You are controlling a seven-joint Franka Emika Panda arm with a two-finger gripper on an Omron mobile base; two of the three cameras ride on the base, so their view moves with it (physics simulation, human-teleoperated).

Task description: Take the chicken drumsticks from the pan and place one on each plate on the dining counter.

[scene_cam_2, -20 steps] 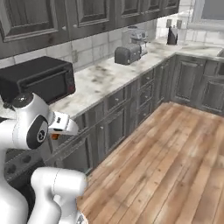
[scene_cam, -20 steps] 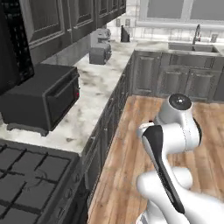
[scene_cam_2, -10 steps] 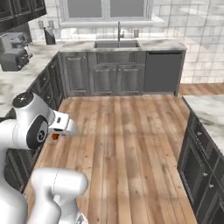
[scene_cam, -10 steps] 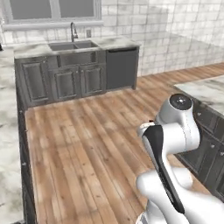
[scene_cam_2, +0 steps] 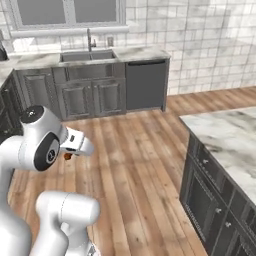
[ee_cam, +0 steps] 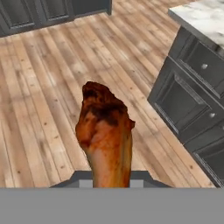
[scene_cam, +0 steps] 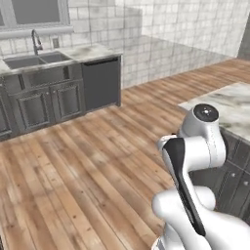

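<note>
Hand view has the claw (ee_cam: 111, 181) clamped on a chicken drumstick (ee_cam: 105, 131) above the wood floor (ee_cam: 43, 87); no writing readable.

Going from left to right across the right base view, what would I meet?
White robot arm → orange-brown chicken drumstick at its gripper → steel sink with its tap at the back wall → dark flat-fronted dishwasher panel → white-grey marble counter over dark cabinets.
</note>
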